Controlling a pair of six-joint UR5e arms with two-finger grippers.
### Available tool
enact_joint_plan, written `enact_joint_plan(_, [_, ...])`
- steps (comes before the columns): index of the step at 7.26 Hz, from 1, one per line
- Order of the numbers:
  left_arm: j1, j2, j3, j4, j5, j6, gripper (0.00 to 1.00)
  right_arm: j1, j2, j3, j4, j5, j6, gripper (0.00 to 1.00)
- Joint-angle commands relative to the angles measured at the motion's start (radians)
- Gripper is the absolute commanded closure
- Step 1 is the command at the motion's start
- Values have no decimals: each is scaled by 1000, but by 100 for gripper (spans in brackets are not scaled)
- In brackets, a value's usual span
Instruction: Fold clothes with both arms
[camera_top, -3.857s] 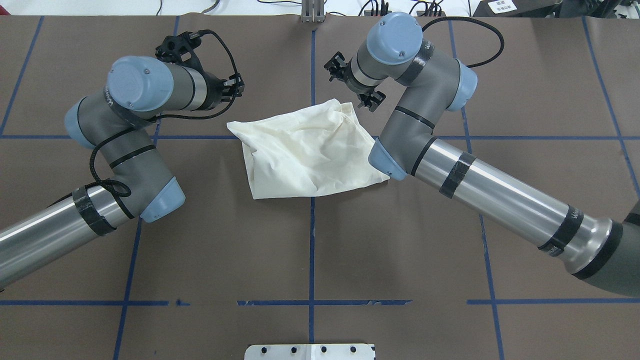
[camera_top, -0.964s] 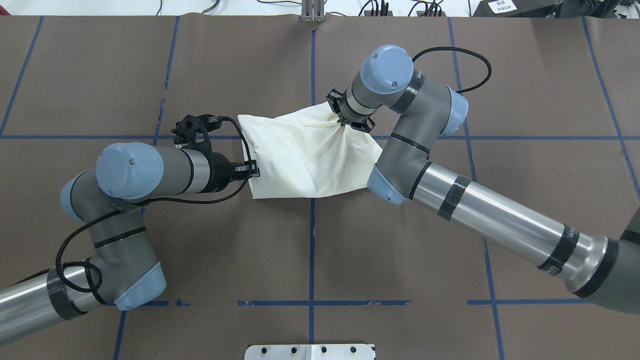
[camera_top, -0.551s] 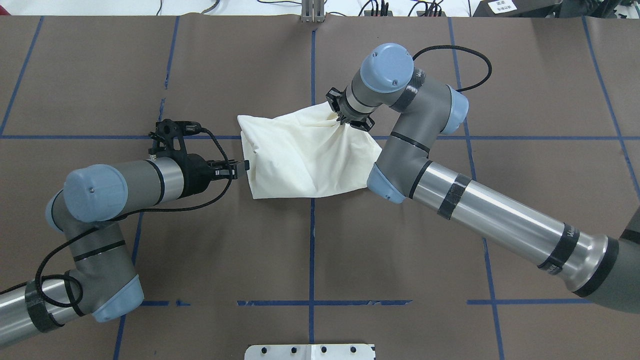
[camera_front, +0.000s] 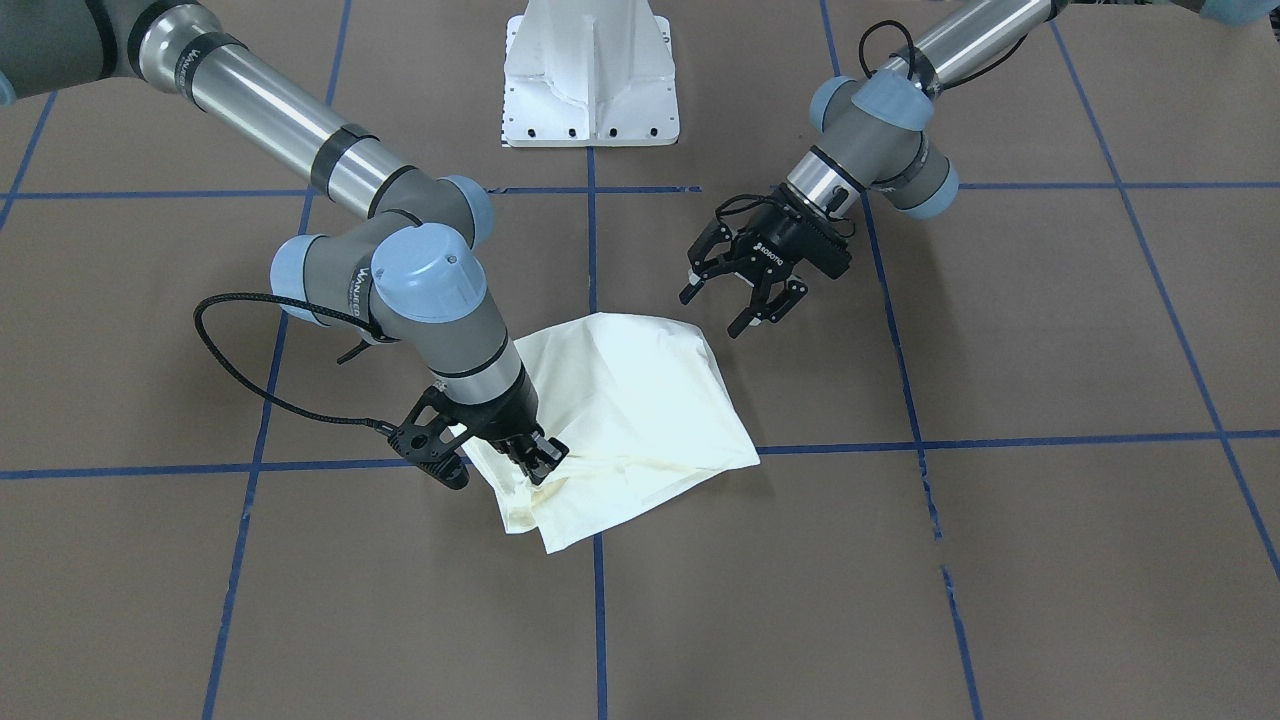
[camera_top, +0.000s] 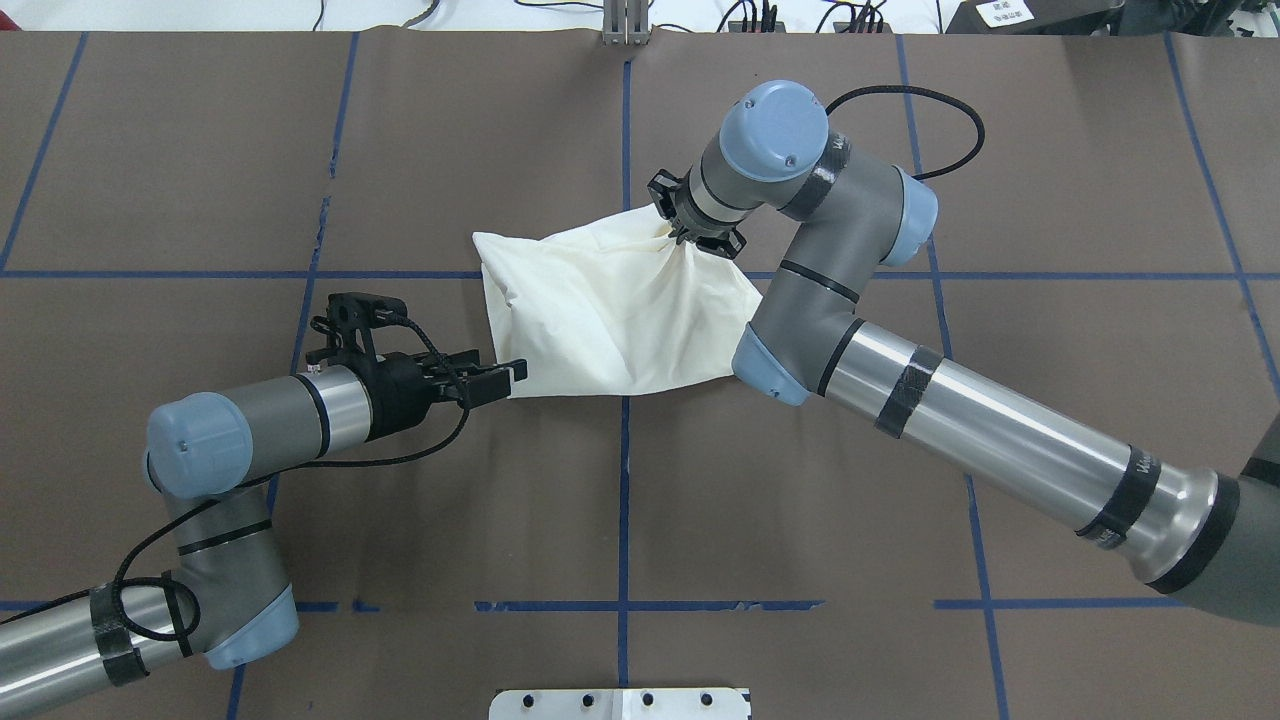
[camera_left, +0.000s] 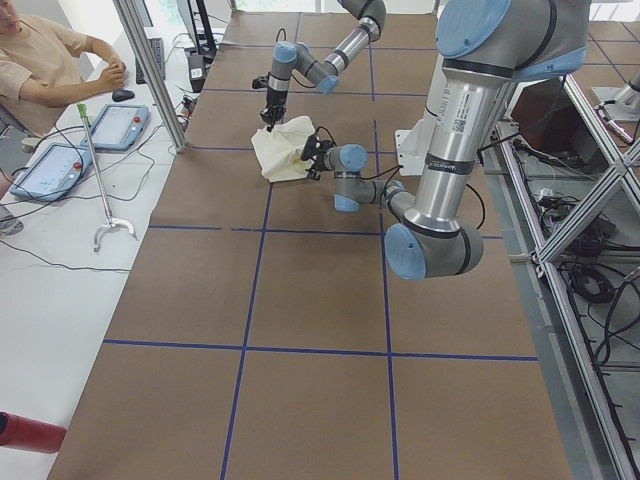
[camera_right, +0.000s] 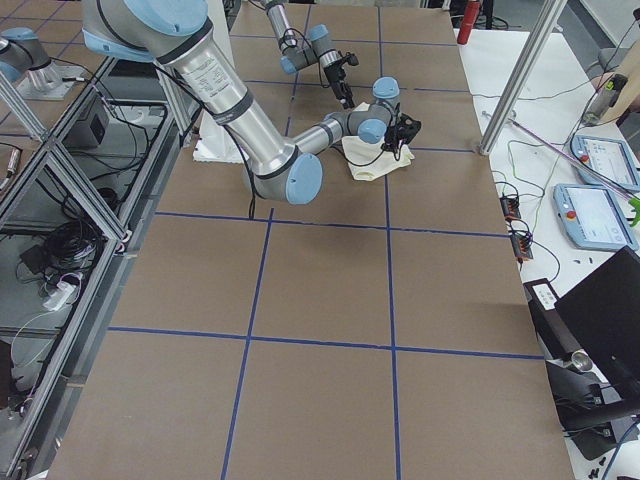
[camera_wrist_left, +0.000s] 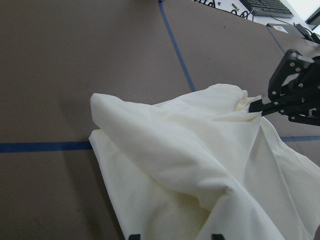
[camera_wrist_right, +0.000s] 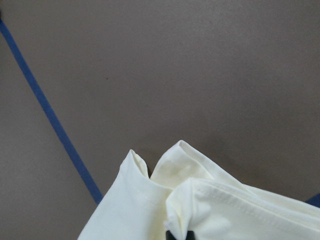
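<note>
Shirt (camera_top: 600, 310): cream, plain side showing, bunched in a rough square at the middle of the desk (camera_top: 420, 500), lying across a blue tape line (camera_top: 1000, 275).
Right claw (camera_top: 690, 228): pressed together on the shirt's far edge, with the cloth drawn into creases there.
Left claw (camera_front: 722, 305): spread, just beside the shirt's near left corner.

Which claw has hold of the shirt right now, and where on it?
Only the right claw: it is shut on a bunched hem corner of the cream shirt. The left claw is open beside the shirt and holds nothing.
</note>
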Motion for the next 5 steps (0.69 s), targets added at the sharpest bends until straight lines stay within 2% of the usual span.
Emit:
enact_joint_plan(1, [4, -11, 16, -42, -33, 135, 21, 0, 0, 1, 0, 0, 1, 100])
enact_joint_plan(3, [4, -29, 31, -34, -64, 207, 29, 6, 0, 1, 0, 1, 1, 100])
enact_joint_plan(5, [4, -48, 54, -19, -64, 226, 32, 6, 0, 1, 0, 0, 1, 100])
